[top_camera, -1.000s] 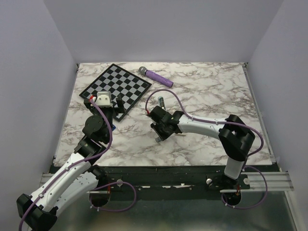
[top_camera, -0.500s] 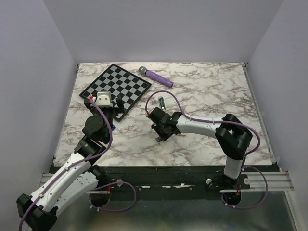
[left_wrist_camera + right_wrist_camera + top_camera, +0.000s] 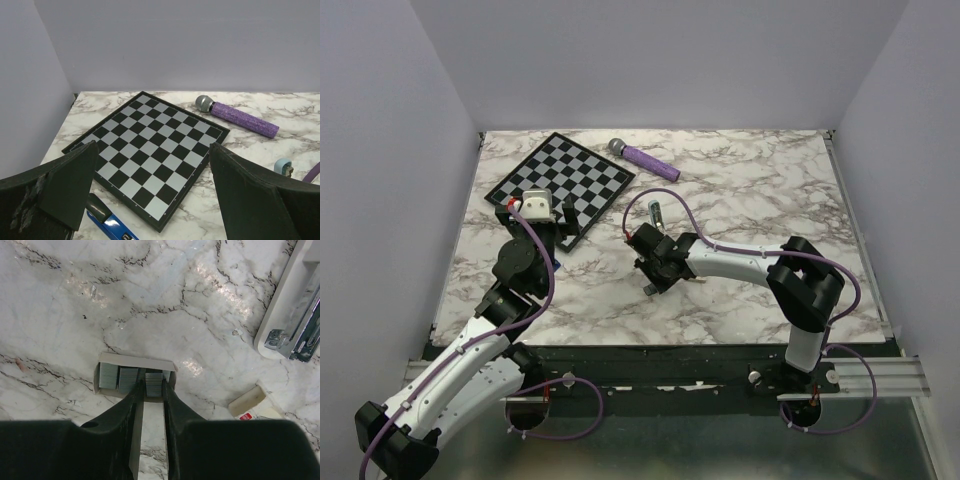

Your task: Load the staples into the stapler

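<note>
Your right gripper (image 3: pixel 151 386) is low over the marble table (image 3: pixel 750 190), and its two fingers (image 3: pixel 131 405) stand almost together. Between their tips you see one strip of the staples (image 3: pixel 154 381), but the gripper is not yet clenched on that strip. The strip is at the small open cardboard tray (image 3: pixel 134 360), where more strips lie side by side on its left. To the right of the tray, a little apart, lies a small cream piece of packaging (image 3: pixel 252 401) with a red mark. Farther to the upper right of the wrist view is the pale flat bar (image 3: pixel 286 300) with its silver metal inside. Your left gripper (image 3: pixel 154 150) is released, its fingers wide apart, and it hangs above the near corner of the chessboard (image 3: pixel 150 150). The stapler (image 3: pixel 107 222), dark blue with a black end, lies on the table just beside the near edge of the chessboard, under the left gripper and close to its left finger. Only part of it shows at the bottom of the left wrist view. The purple microphone (image 3: pixel 645 158) lies beyond the chessboard, well apart from both grippers.
</note>
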